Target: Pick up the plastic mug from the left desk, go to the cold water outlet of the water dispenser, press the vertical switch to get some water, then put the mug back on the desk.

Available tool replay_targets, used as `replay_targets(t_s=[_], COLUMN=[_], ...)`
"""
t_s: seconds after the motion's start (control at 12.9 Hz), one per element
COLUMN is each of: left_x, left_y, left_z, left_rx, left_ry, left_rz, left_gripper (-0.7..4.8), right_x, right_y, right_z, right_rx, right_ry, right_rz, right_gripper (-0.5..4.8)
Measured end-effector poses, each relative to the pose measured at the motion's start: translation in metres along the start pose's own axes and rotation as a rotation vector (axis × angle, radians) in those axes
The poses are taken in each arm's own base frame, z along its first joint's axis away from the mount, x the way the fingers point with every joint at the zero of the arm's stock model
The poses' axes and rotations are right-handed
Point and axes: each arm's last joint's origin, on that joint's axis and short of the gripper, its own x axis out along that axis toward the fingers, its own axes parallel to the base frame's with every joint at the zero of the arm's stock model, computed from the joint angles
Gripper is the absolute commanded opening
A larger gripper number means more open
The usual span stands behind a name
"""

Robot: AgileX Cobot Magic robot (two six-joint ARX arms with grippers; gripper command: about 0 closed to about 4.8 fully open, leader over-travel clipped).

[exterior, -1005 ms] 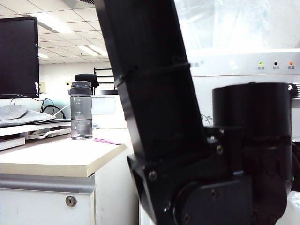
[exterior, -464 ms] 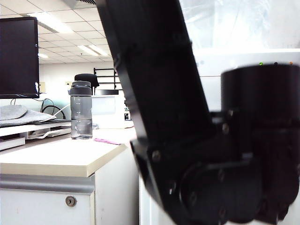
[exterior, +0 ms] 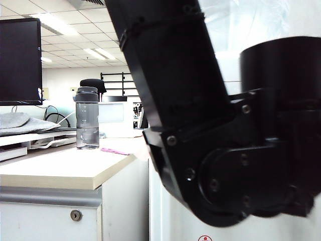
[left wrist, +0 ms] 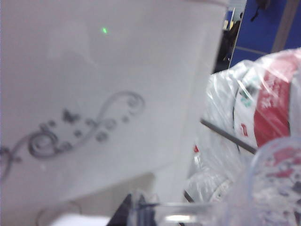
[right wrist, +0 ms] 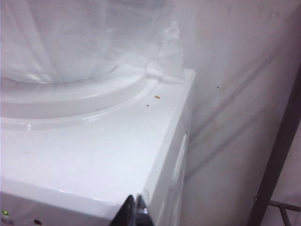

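Observation:
In the left wrist view my left gripper (left wrist: 137, 212) is shut on the thin clear handle of the plastic mug (left wrist: 277, 188), whose dimpled clear wall shows beside the tips. Close ahead of it is the water dispenser (left wrist: 94, 70), its white front bearing grey scrolls and one green light. The cold water outlet and the vertical switch are out of view. My right gripper (right wrist: 135, 210) is shut on nothing, above a front corner of the dispenser's white top (right wrist: 94, 155). The left desk (exterior: 60, 168) stands at the left in the exterior view, where a black arm (exterior: 200, 125) hides my left gripper.
A smoky-grey bottle (exterior: 87, 118) and a dark monitor (exterior: 20, 60) stand on the desk. A wrapped water jug (right wrist: 70, 37) sits on the dispenser. Plastic bags (left wrist: 263, 103) lie beside the dispenser, and a pale wall (right wrist: 244, 94) runs along its side.
In the exterior view the black arm's wrist block has risen and shifted right, now covering the dispenser's indicator lights. The desk and bottle have not moved.

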Motion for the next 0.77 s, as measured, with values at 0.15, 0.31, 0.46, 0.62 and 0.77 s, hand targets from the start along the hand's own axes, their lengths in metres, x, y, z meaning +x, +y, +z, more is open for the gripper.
replay_targets(t_s=[0.15, 0.31, 0.46, 0.62, 0.77], left_x=[-0.003, -0.005, -0.005, -0.005, -0.005], left_y=[-0.005, -0.006, -0.005, -0.005, -0.006], left_z=[0.002, 0.009, 0.011, 0.013, 0.02], left_rx=[-0.009, -0.033, -0.046, -0.046, -0.06], left_ry=[0.0, -0.009, -0.013, -0.012, -0.026], left_rz=[-0.007, -0.008, 0.039, 0.043, 0.042], left_gripper=[-0.05, -0.05, -0.05, -0.05, -0.05], right_x=[0.0, 0.0, -0.002, -0.005, -0.009], right_y=[0.0, -0.002, -0.006, -0.008, -0.012], right_z=[0.0, 0.0, 0.001, 0.005, 0.008], right_rx=[0.001, 0.0, -0.001, -0.006, -0.01], right_ry=[0.001, 0.0, -0.01, -0.034, -0.057], right_rz=[-0.002, -0.011, -0.041, -0.058, -0.087], right_gripper=[-0.01, -0.01, -0.01, -0.01, -0.01])
